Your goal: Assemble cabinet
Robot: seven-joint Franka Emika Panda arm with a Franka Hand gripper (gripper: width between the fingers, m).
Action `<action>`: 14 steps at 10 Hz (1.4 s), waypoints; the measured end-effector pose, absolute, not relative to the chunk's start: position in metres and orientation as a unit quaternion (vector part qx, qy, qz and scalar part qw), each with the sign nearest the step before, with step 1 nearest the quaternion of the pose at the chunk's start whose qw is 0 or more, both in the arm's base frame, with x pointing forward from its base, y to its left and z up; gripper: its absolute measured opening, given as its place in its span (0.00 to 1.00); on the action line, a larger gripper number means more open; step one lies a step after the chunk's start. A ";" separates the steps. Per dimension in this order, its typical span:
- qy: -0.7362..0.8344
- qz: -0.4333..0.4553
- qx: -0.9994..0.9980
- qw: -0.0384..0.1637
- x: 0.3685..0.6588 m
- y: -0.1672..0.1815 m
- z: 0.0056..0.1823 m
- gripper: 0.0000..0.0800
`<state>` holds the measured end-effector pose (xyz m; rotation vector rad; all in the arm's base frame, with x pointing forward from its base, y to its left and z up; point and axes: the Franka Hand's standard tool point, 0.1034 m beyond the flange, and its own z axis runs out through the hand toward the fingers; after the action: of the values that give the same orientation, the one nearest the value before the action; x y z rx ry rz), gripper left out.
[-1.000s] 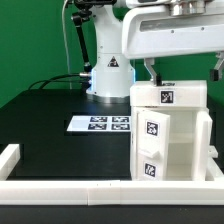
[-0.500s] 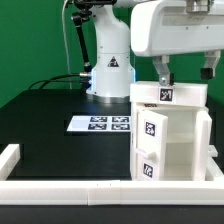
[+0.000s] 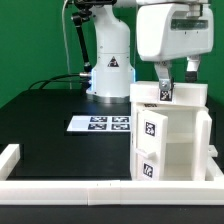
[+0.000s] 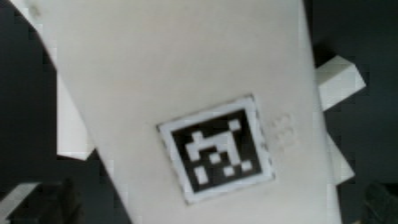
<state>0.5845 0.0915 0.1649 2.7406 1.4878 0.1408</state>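
The cabinet (image 3: 168,135) stands upright at the exterior view's right, close against the white border rail (image 3: 70,190) that runs along the near edge. The gripper (image 3: 168,84) hangs directly above its top panel (image 3: 168,95); one fingertip (image 3: 166,88) sits at the top tag, contact uncertain. Finger spacing: fully open, the second finger is clearly visible. The wrist view fills with white panel and one tag (image 4: 222,148).

Judgement: hard, smooth plastic, rigid, probably light and hollow, so likely to slip or tip under a sideways push. Best hold is across a thin panel edge.

Open black table (image 3: 60,105) lies toward the exterior view's left, with the marker board (image 3: 100,124) there.
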 end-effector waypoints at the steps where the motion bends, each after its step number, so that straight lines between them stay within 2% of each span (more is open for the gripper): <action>1: 0.503 0.042 0.863 0.012 0.582 0.090 0.162 1.00; 4: 0.495 0.034 0.868 0.011 0.580 0.087 0.151 1.00; 6: 0.494 0.034 0.869 0.011 0.579 0.086 0.151 0.69; 9: 0.479 0.034 0.877 0.010 0.579 0.086 0.151 0.69; 14: 0.237 0.047 0.970 0.001 0.582 0.092 0.151 0.69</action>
<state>0.5816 0.0920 0.1509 3.0472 0.7436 0.1474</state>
